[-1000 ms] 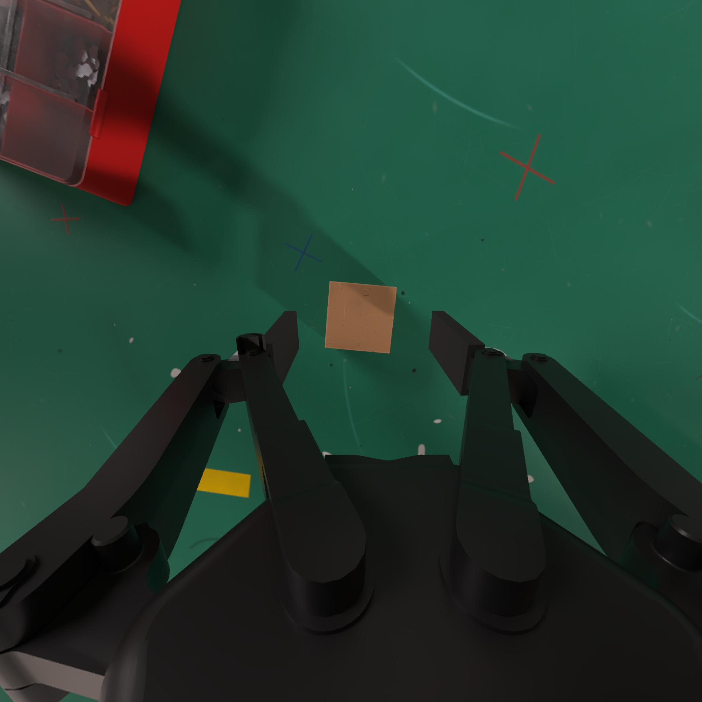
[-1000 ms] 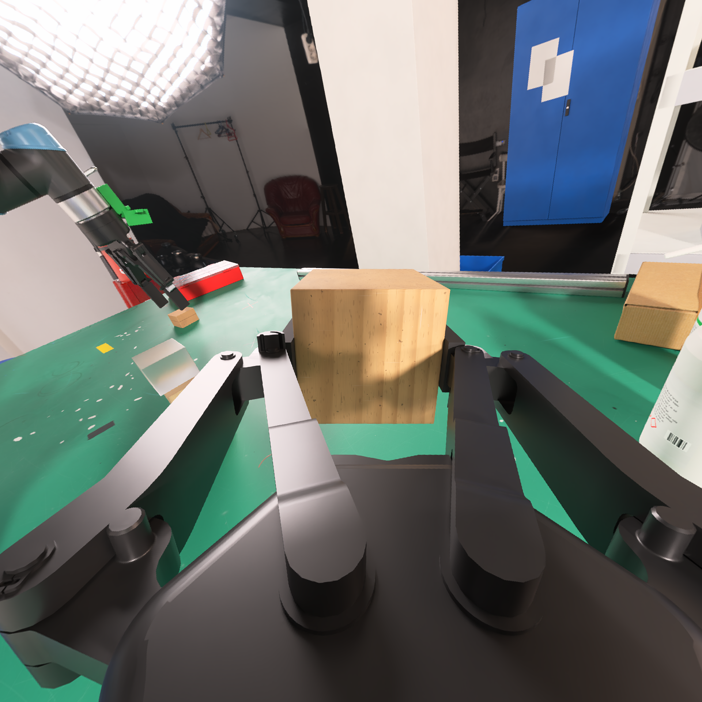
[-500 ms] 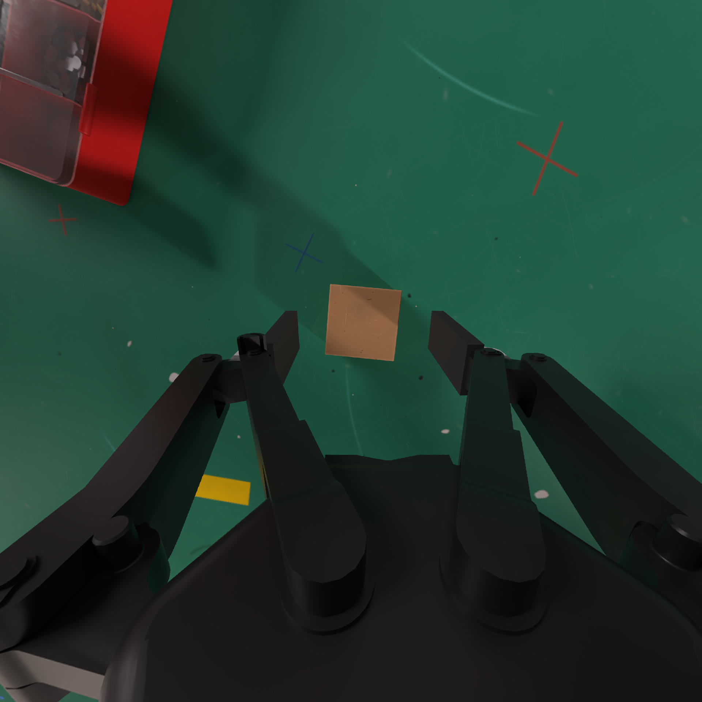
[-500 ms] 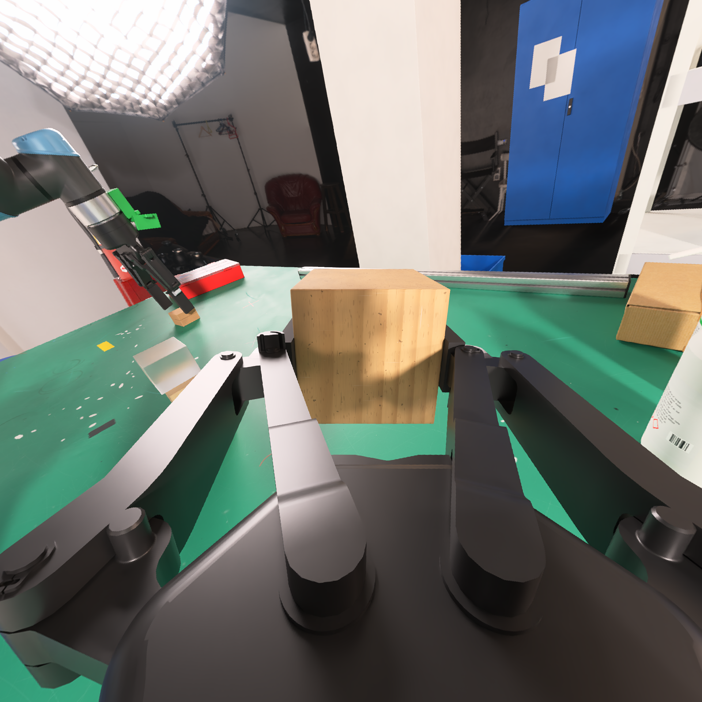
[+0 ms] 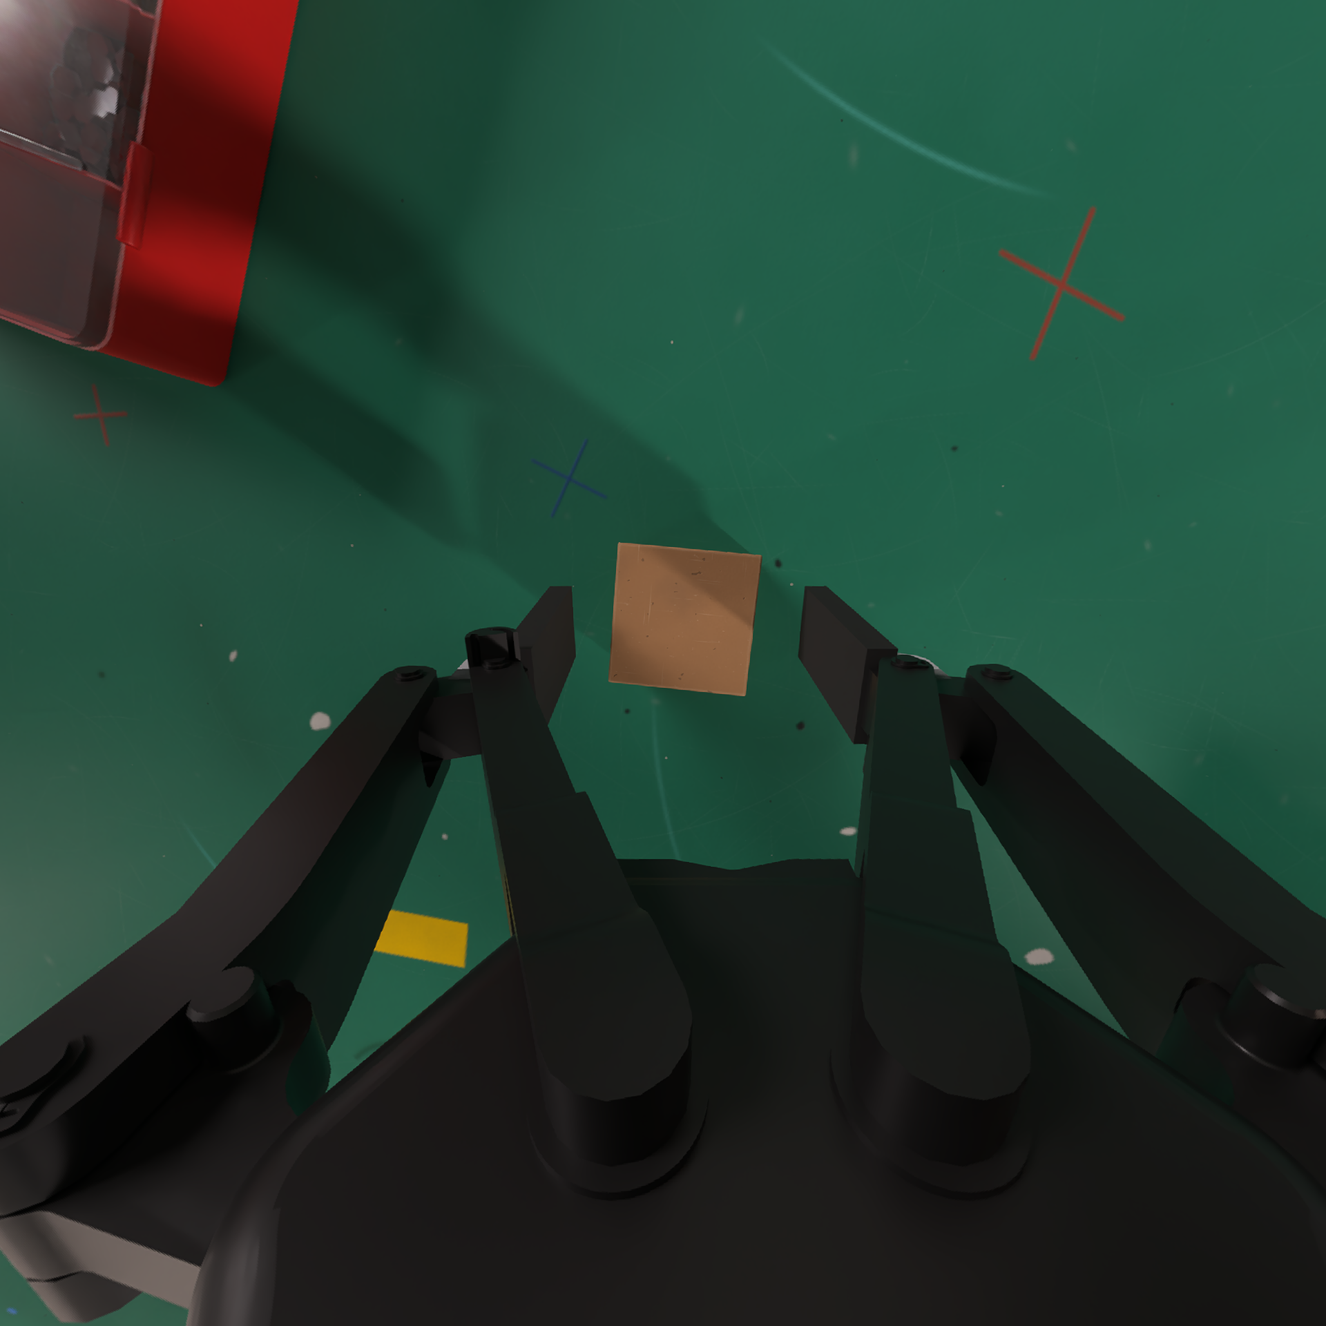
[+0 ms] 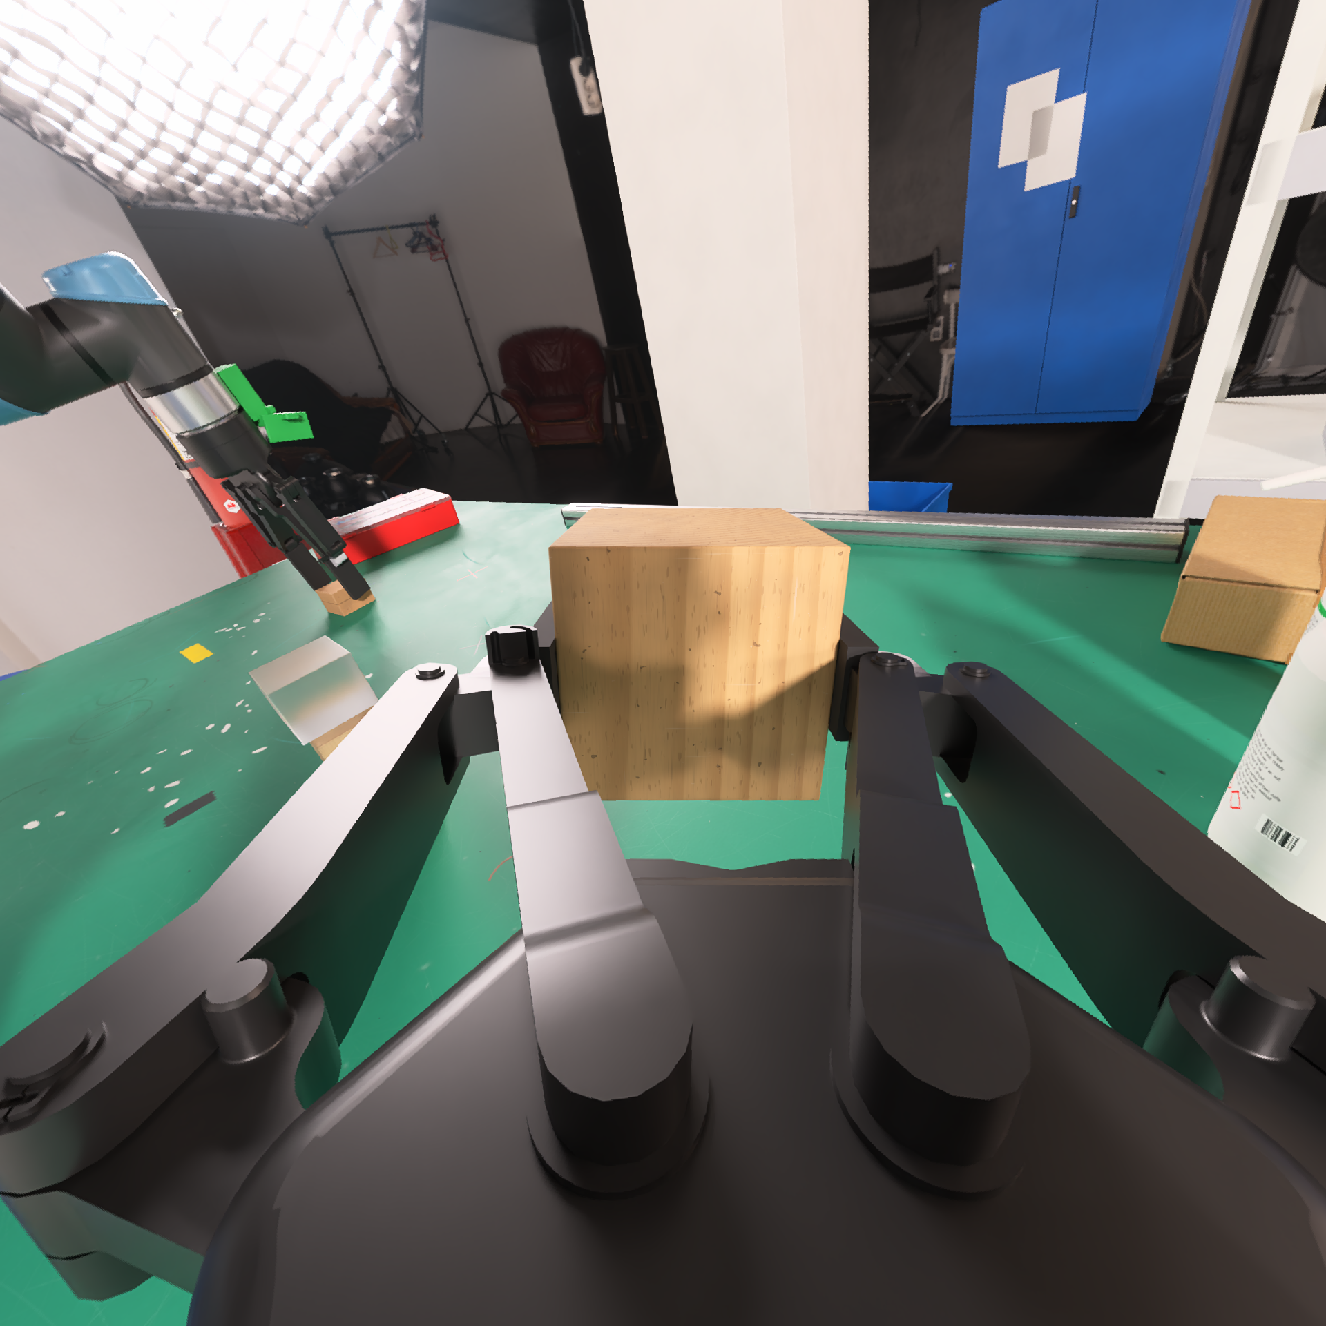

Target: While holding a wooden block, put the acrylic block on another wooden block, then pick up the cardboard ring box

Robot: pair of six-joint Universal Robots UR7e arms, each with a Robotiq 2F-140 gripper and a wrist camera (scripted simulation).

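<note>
- Fingers of the left gripper (image 5: 687, 638) are standing wide apart on either side of the cardboard ring box (image 5: 684, 618), not touching it.
- Right gripper (image 6: 694, 671) is clamping a wooden block (image 6: 696, 656) above the green table (image 6: 1004, 631).
- Acrylic block (image 6: 310, 687) is resting on another wooden block (image 6: 337, 739).

The table (image 5: 933, 502) is dark green, flecked white, with red and blue crosses and a yellow patch (image 5: 422, 938). On it sit a tan ring box (image 5: 684, 618), a bright red case (image 5: 208, 179) at one corner and a clear, silvery acrylic block (image 6: 312, 687). The wooden block (image 6: 692, 660) is pale honey with vertical grain; the cardboard box (image 6: 1252, 577) is plain brown.
</note>
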